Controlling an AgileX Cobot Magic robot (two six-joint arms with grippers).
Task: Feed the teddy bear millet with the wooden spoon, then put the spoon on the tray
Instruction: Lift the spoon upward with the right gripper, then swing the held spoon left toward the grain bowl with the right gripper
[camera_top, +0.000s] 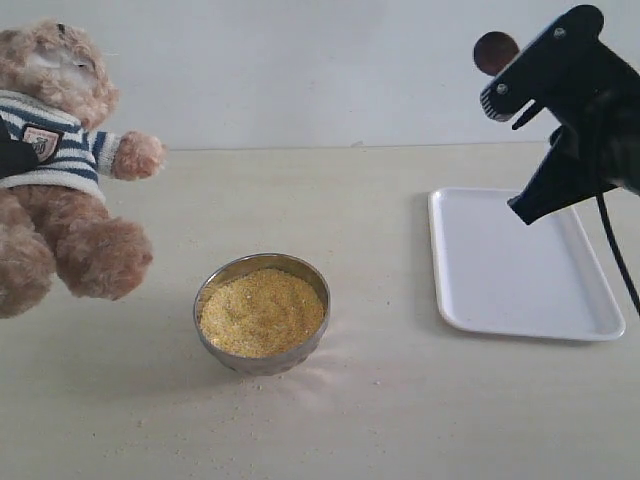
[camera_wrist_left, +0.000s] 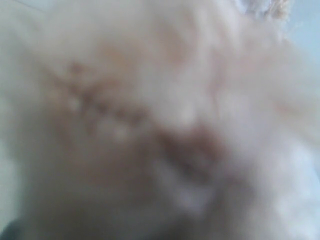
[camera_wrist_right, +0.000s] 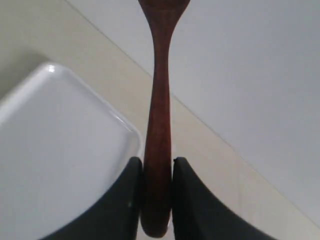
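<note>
right gripper (camera_wrist_right: 157, 164) clamped on the spoon (camera_wrist_right: 160, 100) handle, spoon head up and bare; tray (camera_top: 520, 270) lies right beneath it; millet (camera_top: 262, 312), in its bowl (camera_top: 215, 280) on the desk, sits lower and well off to the gripper's far side, the bear (camera_top: 60, 200) beyond that. left gripper (camera_top: 10, 158) is pressed to the bear's shirt; cannot tell its jaws, only blurred fur shows. this looks like the scoop step; next calls for lowering across to the bowl and tipping the head into the grains.
</note>
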